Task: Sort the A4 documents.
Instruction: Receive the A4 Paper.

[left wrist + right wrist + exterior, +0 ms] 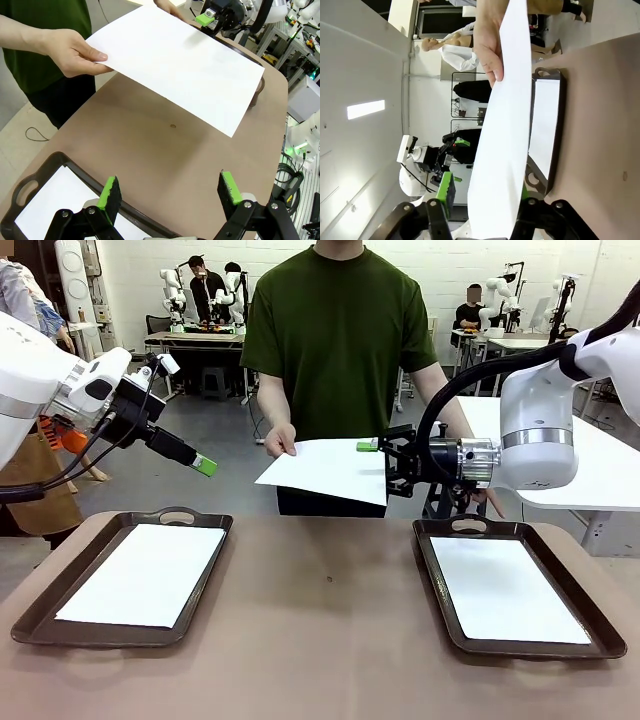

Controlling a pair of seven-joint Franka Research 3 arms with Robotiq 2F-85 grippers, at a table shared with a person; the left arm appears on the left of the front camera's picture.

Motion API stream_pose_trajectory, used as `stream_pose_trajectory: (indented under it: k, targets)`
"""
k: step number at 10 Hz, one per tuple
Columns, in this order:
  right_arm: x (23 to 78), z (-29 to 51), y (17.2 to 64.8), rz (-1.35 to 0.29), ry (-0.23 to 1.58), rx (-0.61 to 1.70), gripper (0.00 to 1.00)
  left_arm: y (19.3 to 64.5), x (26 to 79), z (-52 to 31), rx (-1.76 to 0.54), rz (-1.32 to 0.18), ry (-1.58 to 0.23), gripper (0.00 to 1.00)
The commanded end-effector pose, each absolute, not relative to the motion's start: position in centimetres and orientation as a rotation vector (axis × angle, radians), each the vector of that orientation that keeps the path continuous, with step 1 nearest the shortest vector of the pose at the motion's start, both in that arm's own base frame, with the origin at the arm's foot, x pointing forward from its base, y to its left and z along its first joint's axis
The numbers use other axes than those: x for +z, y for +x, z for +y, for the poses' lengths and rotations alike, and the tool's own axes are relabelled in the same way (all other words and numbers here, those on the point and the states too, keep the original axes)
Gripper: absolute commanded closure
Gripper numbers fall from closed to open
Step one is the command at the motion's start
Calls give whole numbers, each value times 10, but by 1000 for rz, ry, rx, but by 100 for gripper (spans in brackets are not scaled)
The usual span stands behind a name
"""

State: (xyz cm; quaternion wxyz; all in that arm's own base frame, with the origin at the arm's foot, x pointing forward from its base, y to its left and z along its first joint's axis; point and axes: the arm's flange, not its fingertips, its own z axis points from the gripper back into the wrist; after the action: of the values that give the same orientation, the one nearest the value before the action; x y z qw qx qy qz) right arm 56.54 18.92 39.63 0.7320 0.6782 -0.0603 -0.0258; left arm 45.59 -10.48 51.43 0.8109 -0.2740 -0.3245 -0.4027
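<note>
1. You see the held A4 document (325,468): thin matt white paper.
2. Your trays (33,615) look dark, slightly glossy plastic.
3. The worktop (320,640) is smooth, matt brown.

White sheet (175,65) in a hand (70,52) above the table (165,160)

Workshop room behind a brown table (320,620)

White walls (130,285) fill the upper frame; grey floor (205,465) at mid-left; white benches (520,342) with a seated person (470,310) at upper right.
</note>
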Motion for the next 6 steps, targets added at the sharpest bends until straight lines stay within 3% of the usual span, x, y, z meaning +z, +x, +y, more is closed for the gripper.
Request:
stream_pose_trajectory:
  k: [1,6]
  targets:
    - [394,191,568,-109,1526,-93,57,455,515,-104,-862,-696,-586,0]
    - [390,191,565,-102,1533,-94,100,455,515,-104,-862,-696,-586,0]
